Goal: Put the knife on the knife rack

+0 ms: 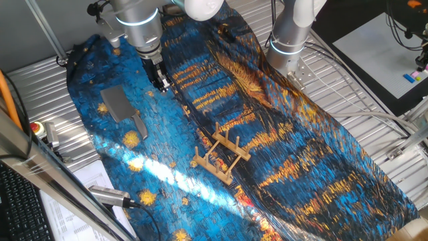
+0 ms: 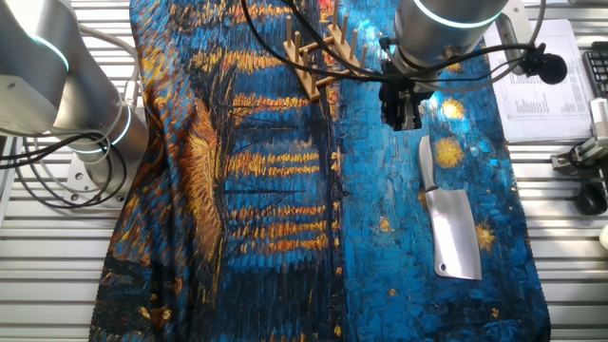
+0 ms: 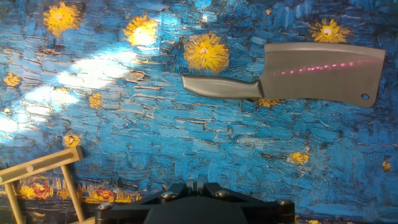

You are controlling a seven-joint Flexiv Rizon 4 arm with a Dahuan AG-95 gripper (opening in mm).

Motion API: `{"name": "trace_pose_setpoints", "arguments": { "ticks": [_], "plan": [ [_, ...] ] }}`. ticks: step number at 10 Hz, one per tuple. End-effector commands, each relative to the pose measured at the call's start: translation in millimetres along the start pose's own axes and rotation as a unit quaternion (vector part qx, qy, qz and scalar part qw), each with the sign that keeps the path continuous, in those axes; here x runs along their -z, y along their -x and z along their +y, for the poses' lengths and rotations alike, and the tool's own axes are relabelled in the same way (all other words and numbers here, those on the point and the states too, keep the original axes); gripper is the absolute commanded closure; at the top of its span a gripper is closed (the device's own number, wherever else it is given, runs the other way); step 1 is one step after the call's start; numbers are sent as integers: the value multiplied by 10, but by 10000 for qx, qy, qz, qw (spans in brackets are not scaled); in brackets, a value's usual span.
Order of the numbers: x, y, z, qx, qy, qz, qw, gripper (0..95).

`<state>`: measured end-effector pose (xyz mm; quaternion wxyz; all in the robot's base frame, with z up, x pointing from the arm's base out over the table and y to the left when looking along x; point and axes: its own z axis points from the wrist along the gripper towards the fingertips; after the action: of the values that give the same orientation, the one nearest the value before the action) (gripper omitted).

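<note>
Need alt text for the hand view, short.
A cleaver lies flat on a blue and yellow starry-painting cloth, blade right, handle pointing left. A corner of the wooden knife rack shows at lower left; the gripper body fills the bottom edge.

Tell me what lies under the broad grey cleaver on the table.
The grey cleaver lies flat on the blue-and-yellow starry painted cloth. The cloth's pattern beneath the blade is hidden. The light wooden rack stands apart, and the black two-finger gripper hangs above the cloth, holding nothing.

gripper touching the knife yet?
Apart. The hand view shows the knife lying flat with bare cloth between it and the gripper body. The other fixed view shows the gripper short of the handle end.
</note>
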<state>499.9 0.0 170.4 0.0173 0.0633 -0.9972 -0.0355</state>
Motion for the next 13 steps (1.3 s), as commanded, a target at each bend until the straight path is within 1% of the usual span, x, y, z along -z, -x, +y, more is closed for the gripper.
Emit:
{"name": "trace_pose_setpoints", "arguments": {
  "ticks": [1, 9, 12, 13],
  "plan": [
    [0, -1, 1, -2, 1, 5, 10000, 950],
    [-2, 0, 0, -61, -7, 21, 10000, 950],
    [-55, 30, -35, -31, -108, -33, 9999, 950],
    [-55, 30, -35, -31, -108, -33, 9999, 950]
  ]
}}
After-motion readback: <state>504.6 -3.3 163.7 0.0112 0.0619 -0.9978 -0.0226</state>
